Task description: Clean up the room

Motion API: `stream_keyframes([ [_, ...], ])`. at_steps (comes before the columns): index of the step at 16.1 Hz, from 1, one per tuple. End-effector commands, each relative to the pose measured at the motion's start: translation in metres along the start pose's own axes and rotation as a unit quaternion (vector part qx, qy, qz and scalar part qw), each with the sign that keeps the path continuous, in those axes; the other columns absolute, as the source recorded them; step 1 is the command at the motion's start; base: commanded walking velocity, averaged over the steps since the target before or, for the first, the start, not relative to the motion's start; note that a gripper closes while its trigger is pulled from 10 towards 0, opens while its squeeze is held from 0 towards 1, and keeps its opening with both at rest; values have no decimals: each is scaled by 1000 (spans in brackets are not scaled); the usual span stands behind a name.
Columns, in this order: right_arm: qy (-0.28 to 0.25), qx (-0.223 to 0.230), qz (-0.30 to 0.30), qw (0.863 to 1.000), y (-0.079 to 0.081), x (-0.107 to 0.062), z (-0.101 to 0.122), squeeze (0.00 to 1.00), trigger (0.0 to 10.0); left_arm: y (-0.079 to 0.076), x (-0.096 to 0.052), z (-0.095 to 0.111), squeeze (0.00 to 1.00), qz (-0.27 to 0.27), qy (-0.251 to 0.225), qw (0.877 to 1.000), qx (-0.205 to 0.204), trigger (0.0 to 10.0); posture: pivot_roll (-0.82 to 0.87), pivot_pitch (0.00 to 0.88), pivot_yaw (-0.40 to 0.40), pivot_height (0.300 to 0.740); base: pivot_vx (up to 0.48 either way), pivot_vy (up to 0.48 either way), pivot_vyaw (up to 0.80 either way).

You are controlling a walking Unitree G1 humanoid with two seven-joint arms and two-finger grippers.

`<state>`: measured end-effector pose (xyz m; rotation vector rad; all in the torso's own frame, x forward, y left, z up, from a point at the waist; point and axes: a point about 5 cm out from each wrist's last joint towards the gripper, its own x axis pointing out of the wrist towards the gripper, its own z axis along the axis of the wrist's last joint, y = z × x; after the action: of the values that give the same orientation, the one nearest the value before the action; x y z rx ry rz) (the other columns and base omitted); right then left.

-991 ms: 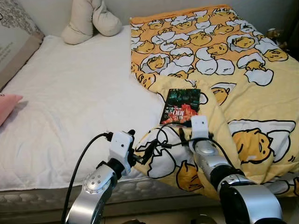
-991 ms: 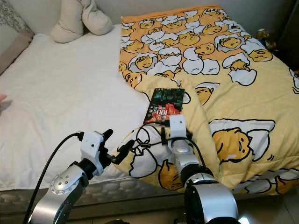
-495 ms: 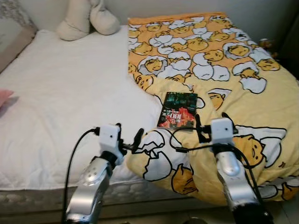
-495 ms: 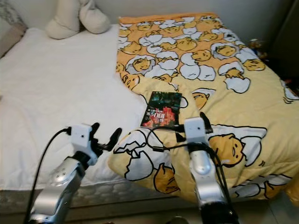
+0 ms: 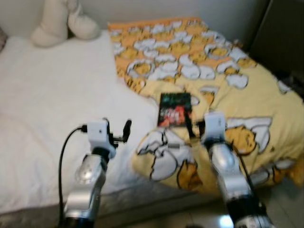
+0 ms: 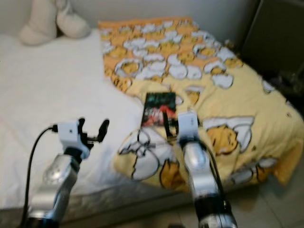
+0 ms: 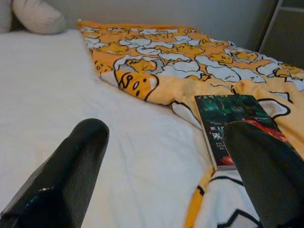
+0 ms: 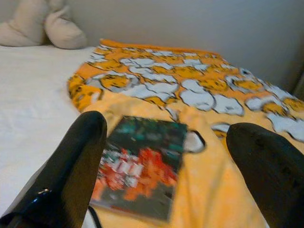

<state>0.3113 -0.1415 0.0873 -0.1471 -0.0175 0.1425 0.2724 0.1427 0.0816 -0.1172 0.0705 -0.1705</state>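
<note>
A book [image 5: 174, 109] lies on the yellow blanket [image 5: 247, 95] on the bed [image 5: 42, 109]. Both the left gripper [image 7: 161, 166] and right gripper [image 8: 166, 156] have fingers spread wide, holding nothing.

1. One bed with a white quilted sheet [image 5: 42, 109].
2. One yellow-orange blanket printed with white-and-yellow egg cartoons [image 5: 247, 99], spread over the bed's right half.
3. One dark-covered paperback book with red lettering [image 5: 174, 109], lying flat on the blanket.
4. One cream, knot-shaped cushion [image 5: 61, 23] at the head of the bed.
5. Two silver robot arms, each ending in a gripper with two black fingers: left gripper [image 5: 121, 133], right gripper [image 5: 194, 127]. Four fingers total.
</note>
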Motion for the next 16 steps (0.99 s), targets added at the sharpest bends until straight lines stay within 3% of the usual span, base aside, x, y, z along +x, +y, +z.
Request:
stream_keyframes([
  [1,23,10,1,1000,-1,0,-8,0,10000,-9,3,0,0,-12,0,1000,14,10000,-107,0,60,740,0,0,0],
  [7,22,17,-24,999,-11,3,-7,0,10000,-22,16,6,0,-36,-4,999,40,10000,-149,0,111,740,0,0,0],
  [9,12,6,-28,1000,-7,3,-4,0,10000,-21,21,9,0,-43,-12,998,46,10000,-171,0,137,740,0,0,-391],
  [12,9,-1,-28,1000,-11,5,-1,0,10000,-22,20,3,0,-33,-5,999,39,10000,-180,0,133,740,0,0,-765],
  [16,6,-5,-12,1000,-3,12,2,0,10000,-25,24,9,0,-33,-24,998,56,10000,-149,0,105,740,0,0,0],
])
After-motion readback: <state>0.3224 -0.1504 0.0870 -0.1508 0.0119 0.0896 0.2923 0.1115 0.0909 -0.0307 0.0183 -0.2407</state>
